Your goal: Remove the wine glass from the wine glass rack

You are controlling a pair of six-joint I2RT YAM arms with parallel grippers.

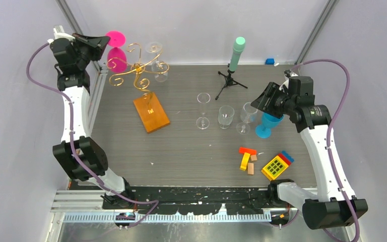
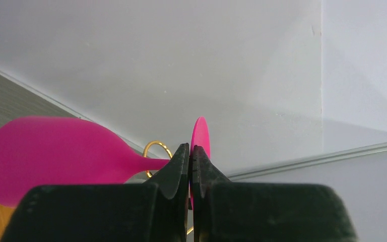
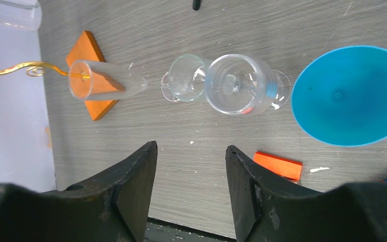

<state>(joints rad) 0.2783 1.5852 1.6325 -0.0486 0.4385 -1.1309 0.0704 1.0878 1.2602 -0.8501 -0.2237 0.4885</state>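
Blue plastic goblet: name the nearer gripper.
Right. The right gripper hangs just above the blue plastic goblet, jaws open; the left gripper is across the grey table, jaws shut on the stem of the pink wine glass.

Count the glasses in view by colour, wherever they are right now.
Clear: 4 (clear glass at the gold wire rack, flute, short glass, clear wine glass)
Pink: 1 (pink wine glass)
Blue: 1 (blue wine glass)
Total: 6
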